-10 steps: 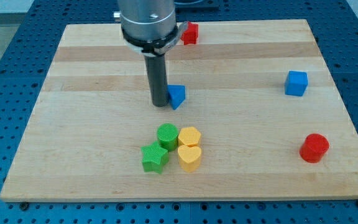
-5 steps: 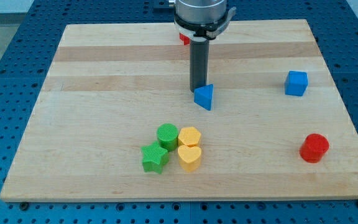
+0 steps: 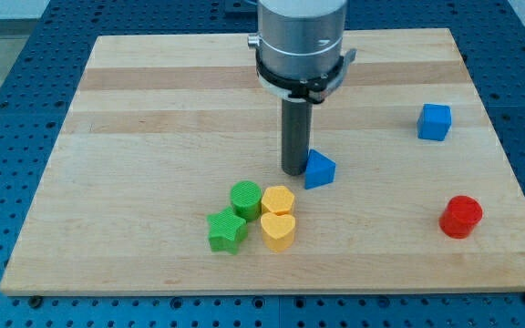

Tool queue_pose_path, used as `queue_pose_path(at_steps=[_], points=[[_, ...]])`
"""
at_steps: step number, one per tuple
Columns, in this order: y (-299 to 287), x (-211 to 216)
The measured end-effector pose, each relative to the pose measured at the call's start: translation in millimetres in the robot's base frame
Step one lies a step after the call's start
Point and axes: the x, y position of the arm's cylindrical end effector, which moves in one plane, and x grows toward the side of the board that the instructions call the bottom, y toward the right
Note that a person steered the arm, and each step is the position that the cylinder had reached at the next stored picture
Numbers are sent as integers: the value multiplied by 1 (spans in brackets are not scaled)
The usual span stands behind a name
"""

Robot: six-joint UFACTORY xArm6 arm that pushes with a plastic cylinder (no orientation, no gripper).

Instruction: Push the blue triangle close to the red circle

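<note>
A lab: wooden board (image 3: 135, 109) on blue perforated bench (image 3: 7, 82).

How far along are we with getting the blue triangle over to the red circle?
Partly done. My tip sits at the blue triangle block, on its left side in the view, placed to push it rightward. The red circle block lies near the wooden board's right edge, lower in the view, with bare board between them. Left: close that gap toward the view's lower right.

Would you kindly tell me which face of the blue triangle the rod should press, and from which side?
Press the blue triangle on its left face, from the view's left. My tip already sits there, and the red circle lies to the lower right, so aim slightly downward.
</note>
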Motion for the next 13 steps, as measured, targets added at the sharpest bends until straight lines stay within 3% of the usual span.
queue_pose_path(at_steps=[13], points=[[123, 49]])
